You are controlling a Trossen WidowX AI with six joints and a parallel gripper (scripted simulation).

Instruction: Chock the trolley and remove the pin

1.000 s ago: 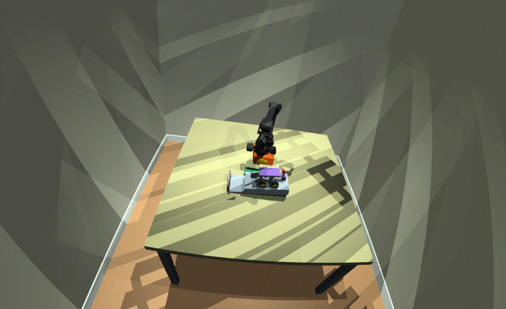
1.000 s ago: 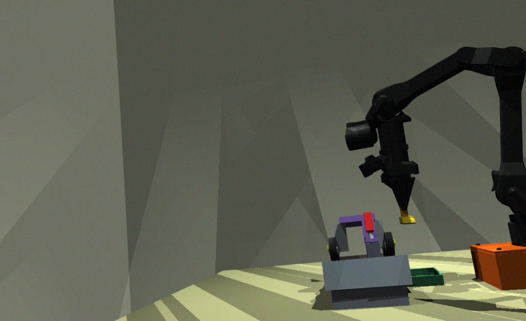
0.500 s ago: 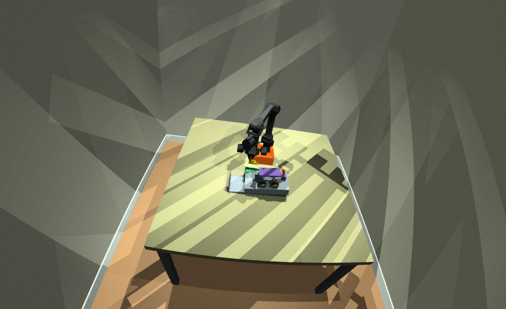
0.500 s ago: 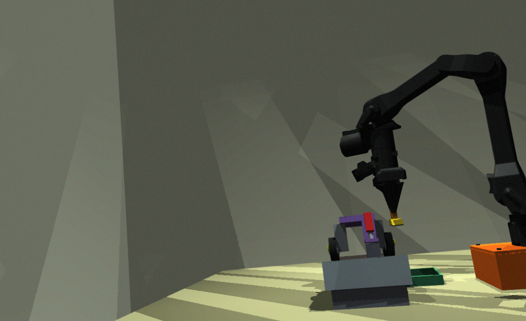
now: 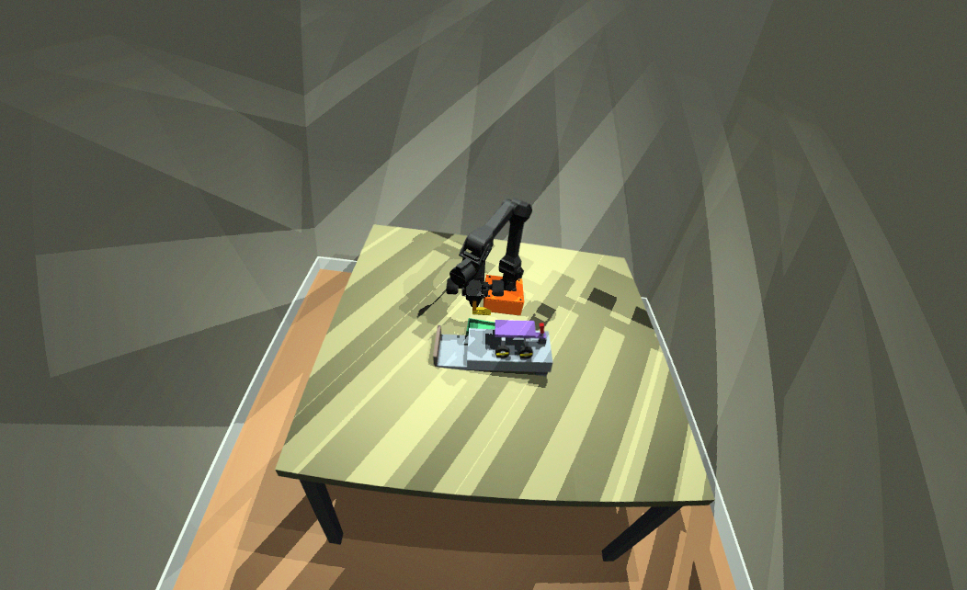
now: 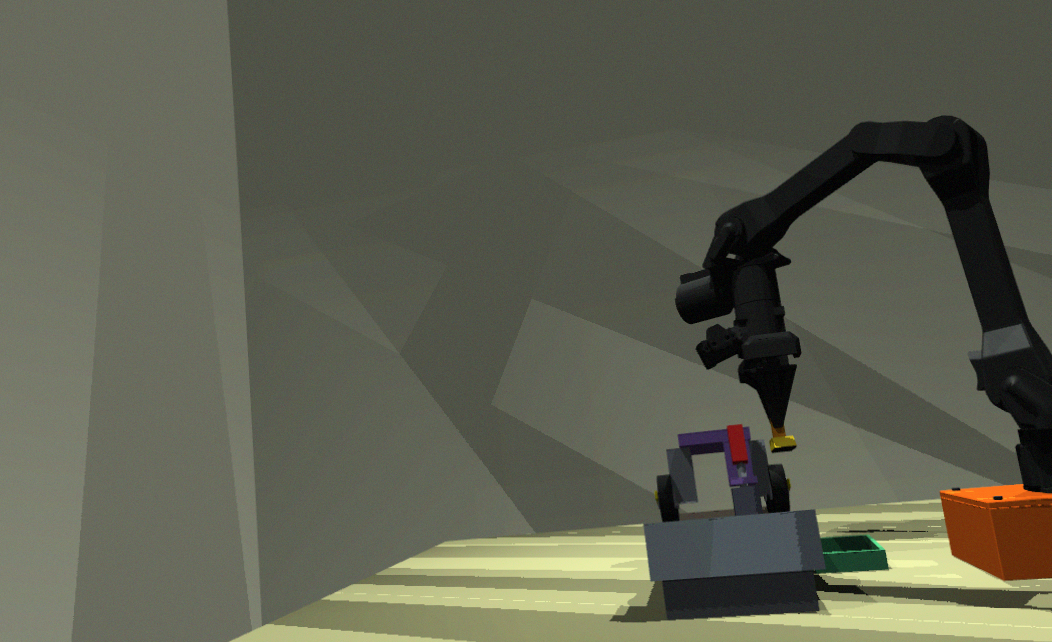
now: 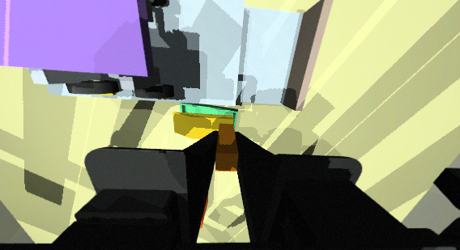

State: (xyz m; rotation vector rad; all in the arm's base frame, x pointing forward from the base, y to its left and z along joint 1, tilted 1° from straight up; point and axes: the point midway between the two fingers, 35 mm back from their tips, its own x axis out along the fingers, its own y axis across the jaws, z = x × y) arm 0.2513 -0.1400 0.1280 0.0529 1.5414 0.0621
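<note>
My gripper (image 5: 474,299) (image 6: 777,426) (image 7: 226,135) is shut on the orange handle (image 7: 227,150) of the yellow chock (image 5: 478,310) (image 6: 782,440) (image 7: 193,125) and holds it in the air, clear of the table. It hangs just beside the trolley (image 5: 514,327) (image 6: 701,439) (image 7: 73,31), about level with its purple deck, on the robot's side of the ramp (image 5: 454,353) (image 6: 721,546) (image 7: 267,52). The red-headed stop pin (image 5: 541,326) (image 6: 736,444) stands at the trolley's uphill end. The green tray (image 5: 479,321) (image 6: 853,551) (image 7: 206,109) lies below the chock, next to the ramp. Two black wheels (image 7: 93,86) show in the wrist view.
The arm's orange base (image 5: 503,294) (image 6: 1017,530) stands close behind the tray. A brown end wall (image 5: 437,341) (image 7: 309,52) closes the ramp's low end. The floor under the table has a glass-walled edge on its left and right.
</note>
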